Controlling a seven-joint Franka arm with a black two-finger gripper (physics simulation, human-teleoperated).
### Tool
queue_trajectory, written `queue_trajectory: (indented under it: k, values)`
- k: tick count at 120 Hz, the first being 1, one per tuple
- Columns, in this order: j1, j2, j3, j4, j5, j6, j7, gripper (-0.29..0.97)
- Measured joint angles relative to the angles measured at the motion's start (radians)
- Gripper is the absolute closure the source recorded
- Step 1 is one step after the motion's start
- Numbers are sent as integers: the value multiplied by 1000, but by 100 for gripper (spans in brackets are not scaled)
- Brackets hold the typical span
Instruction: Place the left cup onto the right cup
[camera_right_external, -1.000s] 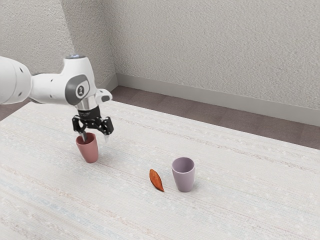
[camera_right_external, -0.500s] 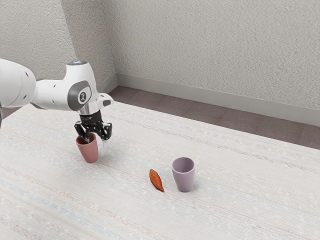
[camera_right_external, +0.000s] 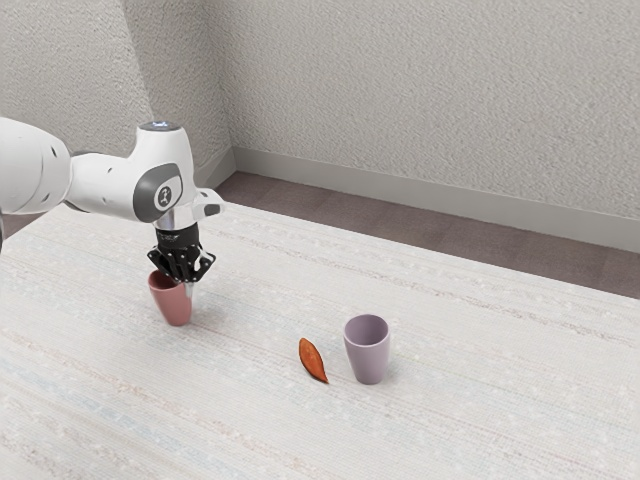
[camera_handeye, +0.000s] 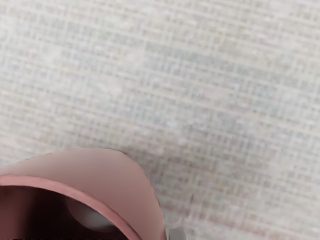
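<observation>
Hand (camera_right_external: 187, 283) is clenched on the rim of the reddish-pink cup (camera_right_external: 171, 303), one finger inside and one outside. This cup stands on the pale worktop (camera_right_external: 480, 400), well apart from the mauve cup (camera_right_external: 366, 347) toward the exterior view's right, with an orange leaf-shaped piece (camera_right_external: 313, 360) between them

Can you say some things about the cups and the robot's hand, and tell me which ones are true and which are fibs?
1. The gripper pinches the rim of the red cup. True.
2. The red cup is stacked on the purple cup. False: they stand apart on the table.
3. The purple cup stands upright with its opening facing up. True.
4. The orange leaf lies inside the purple cup. False: it lies on the table beside that cup, between the two cups.
</observation>
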Motion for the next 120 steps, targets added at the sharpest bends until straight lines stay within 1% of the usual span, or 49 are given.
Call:
queue_trajectory:
  k: [12,28,44,63,71,93,103,120]
  values:
    - [-1,-11,0,0,3,-5,-2,77]
    - [-8,-70,-4,12,26,-46,-9,78]
    - [-49,-137,-13,50,36,-118,-23,78]
    - [-72,-191,-102,105,36,-215,-55,78]
    - [-71,-195,-149,146,33,-258,-74,78]
    - [-76,-183,-272,198,27,-332,-141,78]
    - [-93,-170,-300,218,27,-351,-174,78]
    - [-154,-156,-311,230,35,-370,-229,79]
